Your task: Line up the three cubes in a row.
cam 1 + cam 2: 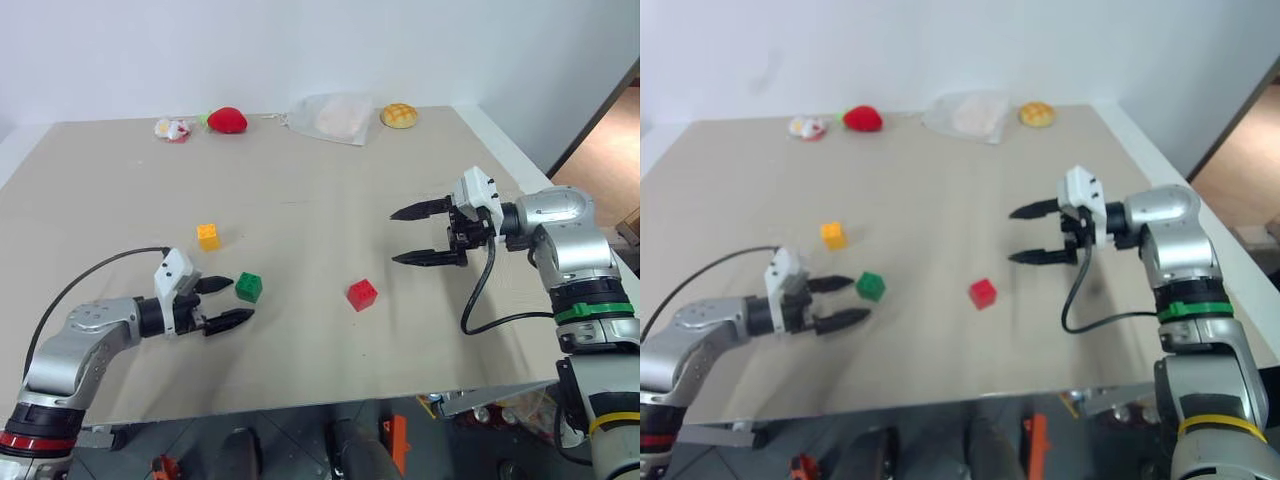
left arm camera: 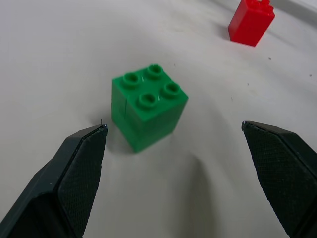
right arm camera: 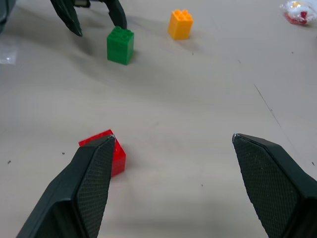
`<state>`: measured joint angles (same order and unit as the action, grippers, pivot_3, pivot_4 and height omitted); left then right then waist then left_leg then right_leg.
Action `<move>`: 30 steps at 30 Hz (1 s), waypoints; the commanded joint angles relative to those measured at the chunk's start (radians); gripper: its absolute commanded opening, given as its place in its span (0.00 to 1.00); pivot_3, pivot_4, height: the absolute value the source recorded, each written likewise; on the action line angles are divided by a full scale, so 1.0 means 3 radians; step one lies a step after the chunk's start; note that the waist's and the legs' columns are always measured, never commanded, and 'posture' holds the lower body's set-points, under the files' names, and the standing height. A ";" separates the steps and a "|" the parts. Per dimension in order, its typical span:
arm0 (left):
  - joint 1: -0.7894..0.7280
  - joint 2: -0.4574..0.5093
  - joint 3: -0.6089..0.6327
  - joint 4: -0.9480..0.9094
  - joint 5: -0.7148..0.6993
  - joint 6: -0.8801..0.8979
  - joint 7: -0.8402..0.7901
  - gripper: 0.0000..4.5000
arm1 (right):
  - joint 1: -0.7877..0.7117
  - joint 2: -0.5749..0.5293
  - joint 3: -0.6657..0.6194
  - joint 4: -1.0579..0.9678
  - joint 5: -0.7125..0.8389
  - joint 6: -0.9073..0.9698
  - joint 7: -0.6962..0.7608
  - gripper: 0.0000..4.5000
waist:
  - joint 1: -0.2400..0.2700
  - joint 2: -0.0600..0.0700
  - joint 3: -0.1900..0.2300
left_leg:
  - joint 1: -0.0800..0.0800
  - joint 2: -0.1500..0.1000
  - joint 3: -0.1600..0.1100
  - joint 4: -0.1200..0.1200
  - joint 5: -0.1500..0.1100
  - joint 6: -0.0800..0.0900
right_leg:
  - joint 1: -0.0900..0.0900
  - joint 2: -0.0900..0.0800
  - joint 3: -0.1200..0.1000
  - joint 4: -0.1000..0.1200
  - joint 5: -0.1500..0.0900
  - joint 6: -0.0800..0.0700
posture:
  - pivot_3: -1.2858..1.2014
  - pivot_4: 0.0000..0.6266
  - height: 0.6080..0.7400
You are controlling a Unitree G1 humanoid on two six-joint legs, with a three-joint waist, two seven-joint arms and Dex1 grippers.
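- My left gripper (image 1: 226, 302): fingers spread wide and empty, held low over the table (image 1: 300, 200) and pointing at the green cube (image 1: 248, 287). In my left wrist view the cube sits just ahead of the fingertips, nearer one finger (image 2: 81, 163) than the other, not yet between them.
- Step in hand, as I judge it: closing on the green cube. To do it well I should centre the cube in the gap, advance until both pads flank its flat side faces, then close squarely; the cube stands turned a little against my finger line, so a small wrist turn would avoid a corner pinch.
- My right gripper (image 1: 427, 234): fingers also parted, holding nothing, raised above the table and pointing toward my left side. The red cube (image 1: 362, 294) rests on the table below and nearer me, apart from the fingers.
- Cube layout: the yellow-orange cube (image 1: 208, 236) lies beyond the green one and slightly to my left; the red lies well to the right. They do not yet form a neat row.
- Far edge, not my concern: a strawberry toy (image 1: 227, 120) and a round bun (image 1: 399, 115).
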<state>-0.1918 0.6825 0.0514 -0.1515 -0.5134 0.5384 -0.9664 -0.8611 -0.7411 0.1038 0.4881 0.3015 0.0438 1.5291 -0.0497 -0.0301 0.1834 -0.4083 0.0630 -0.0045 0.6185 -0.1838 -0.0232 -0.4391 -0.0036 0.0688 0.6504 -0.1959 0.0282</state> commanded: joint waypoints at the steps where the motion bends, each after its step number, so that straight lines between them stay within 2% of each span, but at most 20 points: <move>1: -0.0117 -0.0038 -0.0010 0.0040 0.0032 -0.0060 0.0008 1.00 | -0.0041 0.0051 -0.0127 -0.0200 0.0145 0.0127 0.0015 0.87 | 0.0000 0.0000 0.0000 | 0.0000 0.0000 0.0001 0.0000 0.0000 0.0000 | 0.0000 0.0000 0.0002 0.0000 0.0000 0.0001 | 0.52 0.24 1.00; 9: -0.0176 -0.0179 -0.0118 0.0078 0.0084 -0.0042 0.0069 1.00 | 0.0089 0.0181 -0.0170 -0.0302 0.0154 0.0226 -0.0220 0.87 | 0.0003 0.0000 0.0000 | -0.0001 -0.0001 0.0001 0.0004 0.0000 0.0000 | 0.0001 -0.0001 0.0002 0.0000 0.0002 0.0003 | 0.52 0.24 1.00; 25: -0.0297 -0.0421 -0.0216 0.0318 0.0267 -0.0109 0.0276 1.00 | 0.0211 0.0219 -0.0198 -0.0488 0.0184 0.0319 -0.0344 0.87 | 0.0004 0.0000 0.0000 | 0.0000 -0.0001 0.0001 0.0005 0.0000 0.0000 | 0.0002 0.0000 0.0002 0.0000 0.0004 0.0005 | 0.52 0.24 1.00; 30: -0.0318 -0.0408 -0.0217 0.0351 0.0272 -0.0146 0.0183 0.66 | 0.0261 0.0211 -0.0215 -0.0554 0.0199 0.0362 -0.0386 0.88 | 0.0002 0.0000 0.0000 | 0.0000 -0.0001 0.0001 0.0011 0.0000 0.0000 | 0.0004 0.0000 0.0004 0.0000 0.0008 0.0007 | 0.52 0.24 1.00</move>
<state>-0.2765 0.5515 -0.0252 -0.0405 -0.4323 0.5155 -0.9019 -0.7796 -0.6713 0.0753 0.3631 0.3417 0.1511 1.4171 -0.0492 -0.0301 0.1834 -0.4082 0.0627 -0.0040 0.6218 -0.1837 -0.0233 -0.4382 -0.0036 0.0703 0.6504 -0.1935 0.0304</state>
